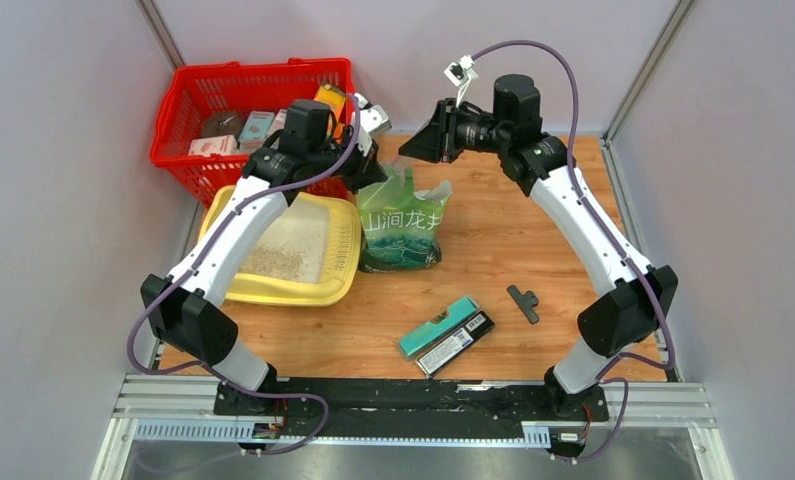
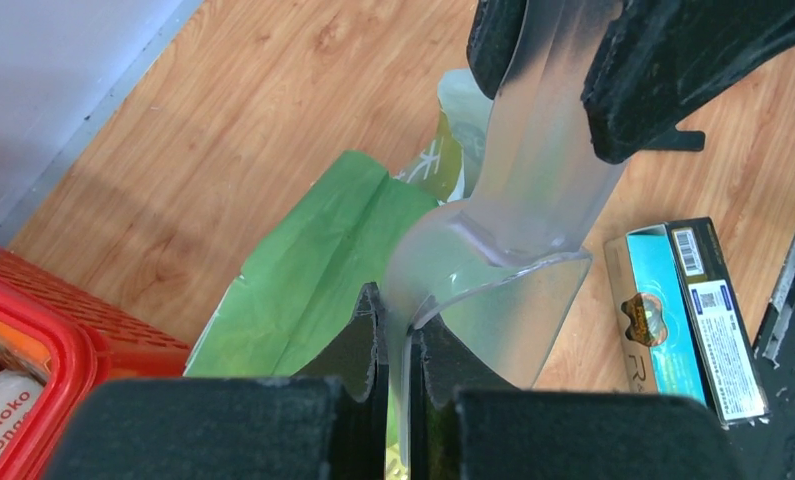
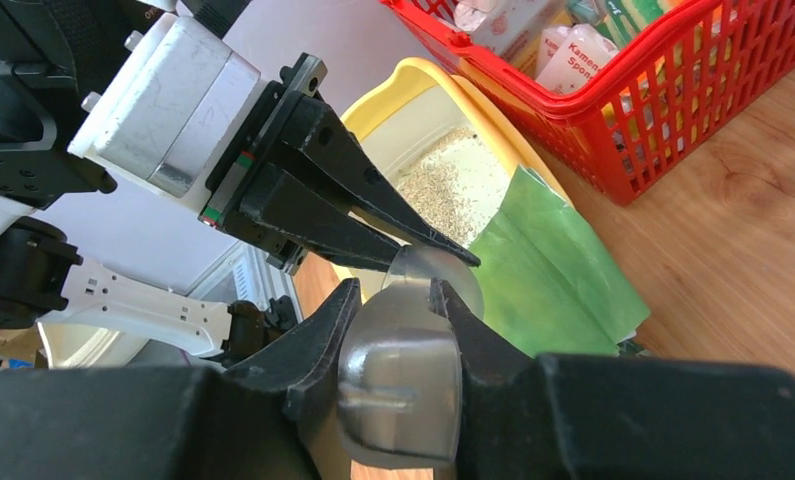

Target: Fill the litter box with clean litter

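You are gripping 1 translucent scoop point(image 2: 533, 200) with both sets of jaws, just above the open green bag point(image 1: 401, 225).
Your left jaws are pinching shut on the thin wall of the scoop's bowl, and your right jaws are clamping shut around its handle. The litter box point(image 1: 273, 293) is sitting on the desk point(image 1: 513, 230) at the left, just beside the bag and right in front of the red basket point(image 1: 188, 110). Clean litter point(image 1: 273, 262) is lying over part of its cream floor. 2 flat boxes point(image 1: 438, 325) and a small black part point(image 1: 522, 303) are lying nearer you, apart from the bag.
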